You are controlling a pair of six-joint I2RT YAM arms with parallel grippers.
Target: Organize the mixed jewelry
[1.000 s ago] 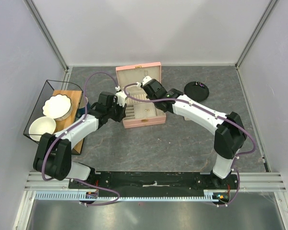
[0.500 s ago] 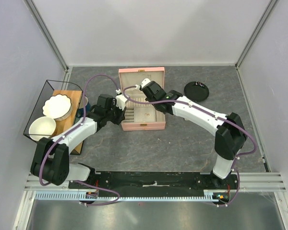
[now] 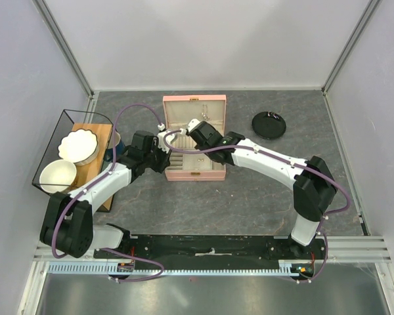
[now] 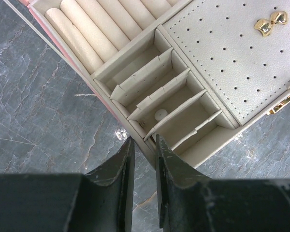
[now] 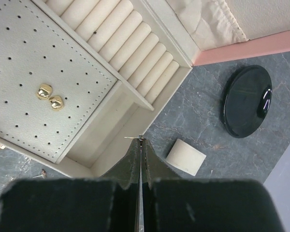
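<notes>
L gripper (image 4: 144, 140): nearest the bases. Jaws narrowly apart, straddling the side wall of the pink box (image 3: 196, 174). Appears to pinch that wall, prob. to steady the box.
Table (image 3: 236, 197): one tiny loose pc (image 5: 42, 172) lies on the stone just outside the box front, near the clasp. Not yet stowed.
Divider compts (image 4: 150, 92): row of narrow slots. One small white round bit (image 4: 160, 114) lies in a slot, type unclear. Other slots look bare.
Perforated panel (image 5: 19, 43): gold earring pair (image 5: 50, 97) sits on it. Judged stowed.
R gripper (image 5: 140, 141): fingers pressed tight together, over the box's side rim. A hair-thin silvery sliver (image 5: 131, 138) sticks out at the tips, so judged pinched there. Type too small to tell.
Ring rolls (image 5: 116, 38): no rings seen.
Beige pad (image 5: 186, 157): on the table just beside the box. Not jewelry.
Black disc (image 5: 246, 101): further out, apart from the box. Cannot tell whether any pcs lie on it.
Lid (image 3: 194, 108): open, at the box's far side.
Progress: judged early to mid. Done: earring pair in. In hand: sliver awaiting a slot. Left: loose pc on the table, plus any pcs not visible here.
</notes>
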